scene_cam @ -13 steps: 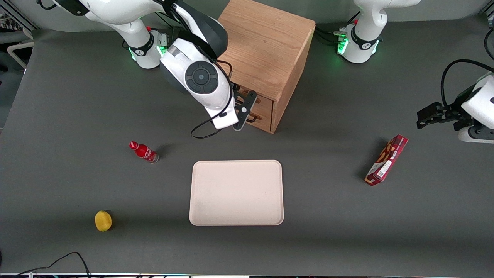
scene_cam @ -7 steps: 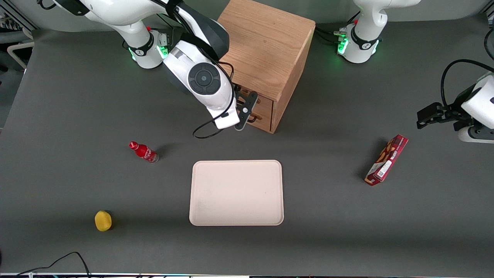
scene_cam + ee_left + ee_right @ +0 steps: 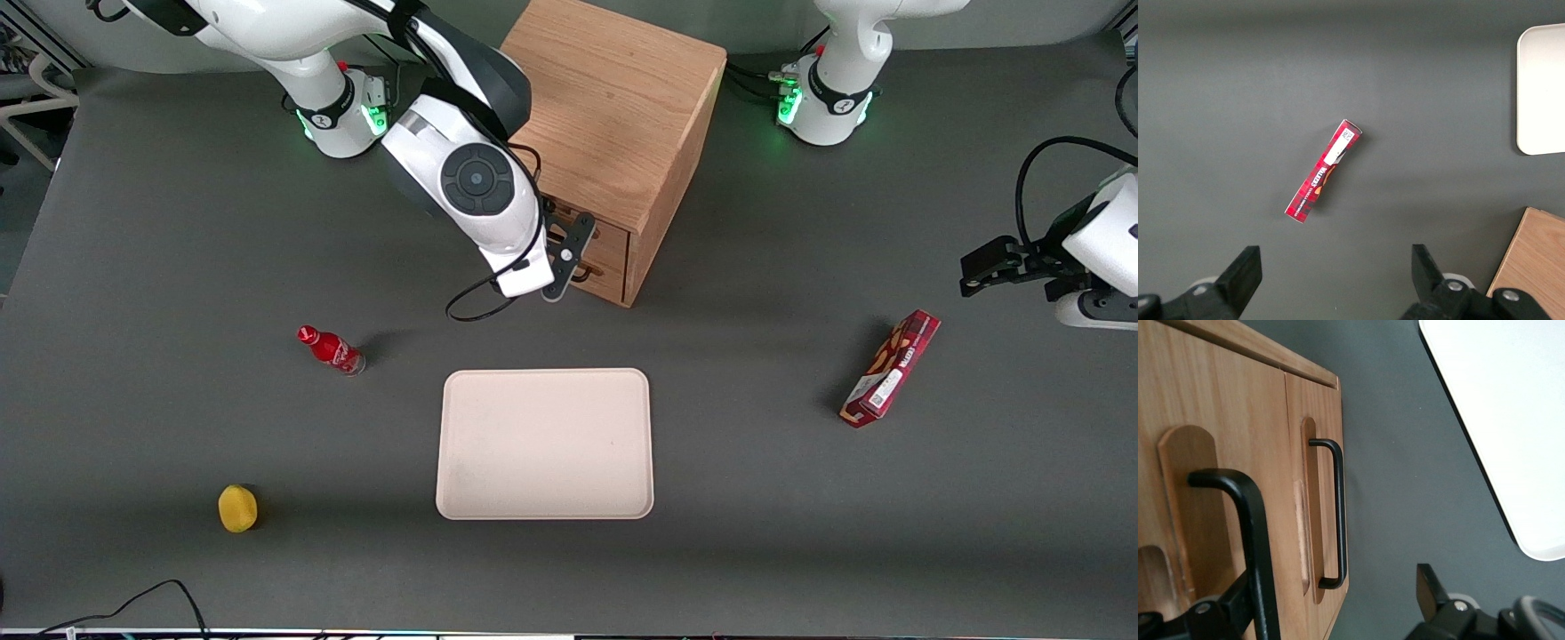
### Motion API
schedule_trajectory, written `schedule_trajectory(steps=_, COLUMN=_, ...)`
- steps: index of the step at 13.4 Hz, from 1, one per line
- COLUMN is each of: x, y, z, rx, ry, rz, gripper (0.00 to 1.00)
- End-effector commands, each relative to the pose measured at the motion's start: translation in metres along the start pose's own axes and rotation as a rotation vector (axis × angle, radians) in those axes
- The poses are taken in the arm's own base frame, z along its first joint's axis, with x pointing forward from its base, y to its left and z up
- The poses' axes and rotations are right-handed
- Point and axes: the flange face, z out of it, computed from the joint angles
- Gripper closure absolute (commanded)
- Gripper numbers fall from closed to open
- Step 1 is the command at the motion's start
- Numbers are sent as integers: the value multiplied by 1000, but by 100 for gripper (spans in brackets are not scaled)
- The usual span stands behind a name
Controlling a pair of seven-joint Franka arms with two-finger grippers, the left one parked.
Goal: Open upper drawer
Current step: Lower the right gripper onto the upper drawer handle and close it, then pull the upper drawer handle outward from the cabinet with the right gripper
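The gripper (image 3: 569,253) hangs right in front of the wooden cabinet (image 3: 613,116), level with its drawer fronts, fingers spread wide and holding nothing. The upper drawer (image 3: 1225,393) sits flush in the cabinet, not yet pulled. Its black wire handle (image 3: 1248,520) looms close in the right wrist view, running just beside one finger (image 3: 1238,603), while the lower drawer's handle (image 3: 1335,513) sits farther from the camera.

To do this well, I'd say the arm needs to centre the upper handle between the fingers rather than leave it hugging one of them, then close firmly on the bar. The pull should go straight out from the cabinet's front, since a slanted pull could drag the whole cabinet or slip off the thin wire.

Compared with a second ago, the wrist has barely moved. The drawer looks just as shut.
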Motion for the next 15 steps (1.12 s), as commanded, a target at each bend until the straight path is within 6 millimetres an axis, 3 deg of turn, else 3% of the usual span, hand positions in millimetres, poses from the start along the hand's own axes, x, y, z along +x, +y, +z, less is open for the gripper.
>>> schedule_trajectory(steps=1, x=3, y=0, z=5, rx=-34, ry=-4, rz=16, gripper=0)
schedule_trajectory(steps=10, x=-5, y=25, z=-6, rx=-62, ry=10, rz=37, gripper=0)
schedule_trajectory(steps=15, x=-10, y=50, z=-5, rx=-56, ry=15, rz=68, gripper=0)
